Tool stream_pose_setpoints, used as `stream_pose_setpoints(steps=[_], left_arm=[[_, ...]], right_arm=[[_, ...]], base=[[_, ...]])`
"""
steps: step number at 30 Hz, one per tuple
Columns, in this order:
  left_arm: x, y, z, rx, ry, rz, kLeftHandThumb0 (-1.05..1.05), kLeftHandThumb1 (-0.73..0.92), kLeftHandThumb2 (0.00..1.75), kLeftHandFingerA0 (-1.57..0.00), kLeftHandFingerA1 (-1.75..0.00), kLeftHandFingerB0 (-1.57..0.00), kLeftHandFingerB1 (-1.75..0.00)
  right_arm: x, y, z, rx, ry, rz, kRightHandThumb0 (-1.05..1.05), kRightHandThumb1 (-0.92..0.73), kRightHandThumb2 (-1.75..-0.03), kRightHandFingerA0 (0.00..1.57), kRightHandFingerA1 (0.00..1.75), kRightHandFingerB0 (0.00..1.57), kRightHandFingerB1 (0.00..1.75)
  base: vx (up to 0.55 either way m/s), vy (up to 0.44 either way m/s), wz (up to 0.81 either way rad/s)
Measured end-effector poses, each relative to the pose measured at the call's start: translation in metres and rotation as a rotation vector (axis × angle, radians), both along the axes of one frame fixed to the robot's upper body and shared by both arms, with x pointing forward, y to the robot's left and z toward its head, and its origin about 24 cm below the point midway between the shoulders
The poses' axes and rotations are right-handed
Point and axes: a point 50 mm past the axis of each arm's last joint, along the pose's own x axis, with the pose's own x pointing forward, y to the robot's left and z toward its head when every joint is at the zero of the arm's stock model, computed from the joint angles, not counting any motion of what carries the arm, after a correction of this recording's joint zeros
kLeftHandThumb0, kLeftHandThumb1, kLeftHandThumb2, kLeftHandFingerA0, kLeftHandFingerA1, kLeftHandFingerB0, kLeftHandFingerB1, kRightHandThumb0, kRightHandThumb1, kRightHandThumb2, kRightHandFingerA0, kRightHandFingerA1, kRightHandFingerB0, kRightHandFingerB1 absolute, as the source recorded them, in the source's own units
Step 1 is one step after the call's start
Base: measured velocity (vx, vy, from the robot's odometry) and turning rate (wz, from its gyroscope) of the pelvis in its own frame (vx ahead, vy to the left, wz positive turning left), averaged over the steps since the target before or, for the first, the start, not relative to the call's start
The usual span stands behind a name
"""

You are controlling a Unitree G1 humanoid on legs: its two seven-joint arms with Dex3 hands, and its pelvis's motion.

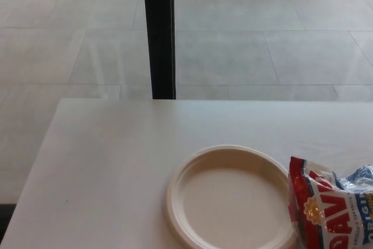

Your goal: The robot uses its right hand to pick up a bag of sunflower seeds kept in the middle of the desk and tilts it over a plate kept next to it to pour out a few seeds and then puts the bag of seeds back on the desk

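A red, white and blue bag of sunflower seeds (332, 211) stands on the white desk (116, 155) at the lower right, its crumpled top toward the right edge of the picture. Just left of it, touching or nearly touching, lies an empty cream plate (230, 197), cut off by the bottom edge. Neither of my hands shows in the head view.
Beyond the desk's far edge stands a black vertical post (159, 33) in front of a pale tiled floor (262, 39). The desk's left edge runs diagonally at the lower left.
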Motion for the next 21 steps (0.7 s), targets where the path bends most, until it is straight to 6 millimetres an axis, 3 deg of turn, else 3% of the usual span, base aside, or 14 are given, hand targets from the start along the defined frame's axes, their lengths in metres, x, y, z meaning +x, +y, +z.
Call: stream_pose_setpoints(steps=[1, 2, 6, 7, 8, 12, 14, 17, 21], left_arm=[[0.0, 0.0, 0.0, -0.001, -0.001, 0.001, -0.53, 0.67, 0.69, -0.31, -0.63, -0.29, -0.55], [0.001, 0.0, 0.0, -0.002, -0.003, 0.0, -0.49, 0.68, 0.72, -0.35, -0.69, -0.29, -0.57], [0.001, 0.0, 0.0, -0.009, -0.007, -0.003, -0.49, 0.69, 0.72, -0.29, -0.65, -0.27, -0.56], [0.002, 0.0, 0.0, -0.009, -0.007, -0.004, -0.47, 0.69, 0.72, -0.35, -0.68, -0.28, -0.56], [0.002, -0.001, 0.0, -0.01, -0.008, -0.004, -0.46, 0.67, 0.73, -0.45, -0.85, -0.25, -0.57], [0.002, -0.001, -0.001, -0.014, -0.009, -0.004, -0.5, 0.68, 0.71, -0.34, -0.68, -0.27, -0.56], [0.002, -0.001, -0.001, -0.014, -0.01, -0.004, -0.53, 0.69, 0.7, -0.33, -0.68, -0.28, -0.56], [0.003, -0.001, -0.001, -0.018, -0.013, -0.005, -0.54, 0.66, 0.7, -0.45, -0.79, -0.31, -0.58], [0.004, -0.001, -0.001, -0.02, -0.017, -0.005, -0.5, 0.66, 0.71, -0.36, -0.7, -0.28, -0.56]], right_arm=[[0.006, -0.001, 0.006, -0.015, -0.027, 0.014, -1.0, -0.59, -0.99, 0.0, 0.0, 0.02, 0.29], [0.016, -0.002, 0.016, -0.042, -0.072, 0.039, -1.03, -0.6, -0.99, 0.0, 0.0, 0.0, 0.13], [0.042, 0.0, 0.042, -0.119, -0.177, 0.131, -1.04, -0.62, -0.96, 0.0, 0.0, 0.0, 0.07], [0.046, 0.002, 0.047, -0.133, -0.193, 0.151, -1.03, -0.61, -0.95, 0.0, 0.0, 0.0, 0.03], [0.052, 0.004, 0.053, -0.15, -0.214, 0.177, -1.01, -0.6, -0.93, 0.0, 0.0, 0.0, 0.01], [0.072, 0.015, 0.075, -0.213, -0.283, 0.285, -0.97, -0.58, -0.94, 0.0, 0.07, 0.0, 0.0], [0.083, 0.023, 0.085, -0.245, -0.307, 0.35, -0.91, -0.53, -0.89, 0.0, 0.1, 0.0, 0.0], [0.099, 0.039, 0.101, -0.3, -0.32, 0.474, -0.9, -0.51, -0.9, 0.0, 0.12, 0.0, 0.0], [0.12, 0.062, 0.116, -0.384, -0.284, 0.663, -0.85, -0.47, -0.84, 0.0, 0.12, 0.0, 0.0]], base=[[0.0, 0.0, 0.0], [0.0, 0.0, 0.0], [0.0, 0.0, 0.0], [0.0, 0.0, 0.0], [0.0, 0.0, 0.0], [0.0, 0.0, 0.0], [0.0, 0.0, 0.0], [0.0, 0.0, 0.0], [0.0, 0.0, 0.0]])
